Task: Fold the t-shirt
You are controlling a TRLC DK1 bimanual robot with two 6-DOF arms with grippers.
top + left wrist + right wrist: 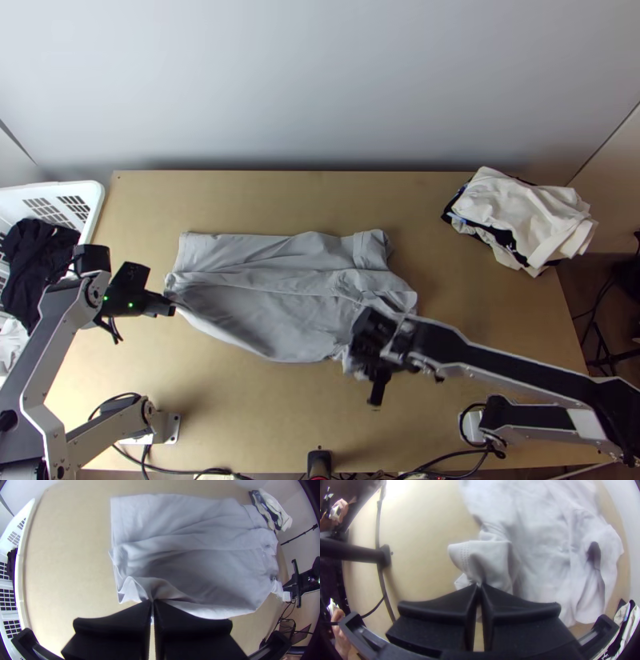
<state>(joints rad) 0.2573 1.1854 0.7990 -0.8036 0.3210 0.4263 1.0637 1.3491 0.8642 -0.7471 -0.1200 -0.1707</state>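
Look between nine and ten o'clock for the basket (96, 204) — holds white cloth (12, 344) in its near part, black cloth (36, 260) farther in. Come next to the right gripper (356, 356), at about four o'clock of the shirt (272, 312): clamped on a stitched edge, with the shirt reaching away towards ten o'clock. Find the left gripper (170, 306) at the shirt's nine o'clock: pressed together on a gathered near corner, with most of the shirt towards three o'clock. Lies creased on the table (264, 416), a fold running roughly nine to three — bunched beside the right gripper. See, farther off at two o'clock, the pile (520, 212), white over black.
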